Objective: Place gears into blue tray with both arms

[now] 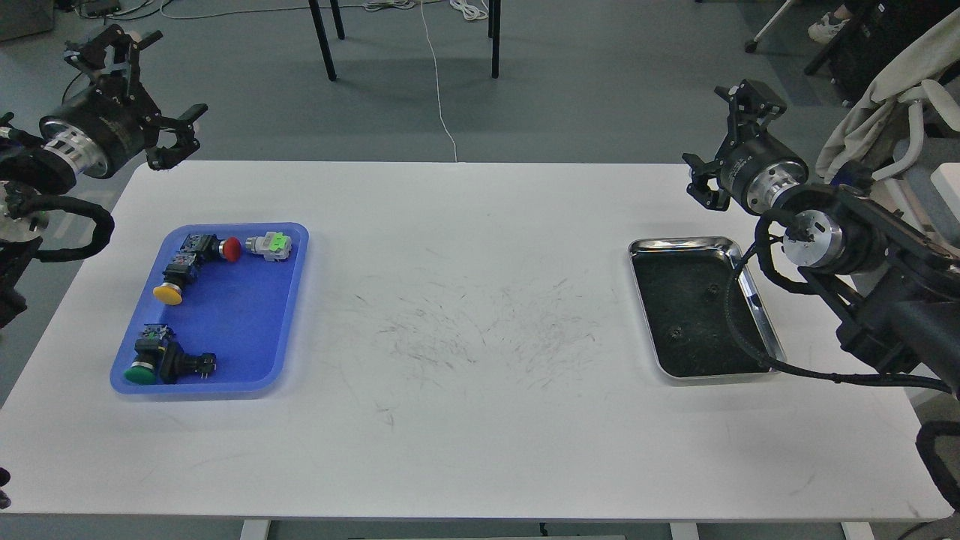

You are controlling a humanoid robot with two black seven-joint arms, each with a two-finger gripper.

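Two tiny black gears lie on the dark bottom of the steel tray (641, 251) at the right, one (712, 288) near its middle and one (676, 331) nearer the front left. They are faint against the dark. The blue tray (247, 345) sits on the left of the white table and holds push-button switches. My left gripper (174, 75) hangs open above the table's far left corner, well behind the blue tray. Open too, my right gripper (706, 127) is raised over the table's far right edge, just behind the steel tray. Neither gripper holds anything.
In the blue tray lie push-buttons with red (231, 249), yellow (168, 294) and green (139, 373) caps, plus a white-green switch (271, 244). A black cable (739, 330) from my right arm drapes over the steel tray's right rim. Chair legs and a white cord stand beyond the table.
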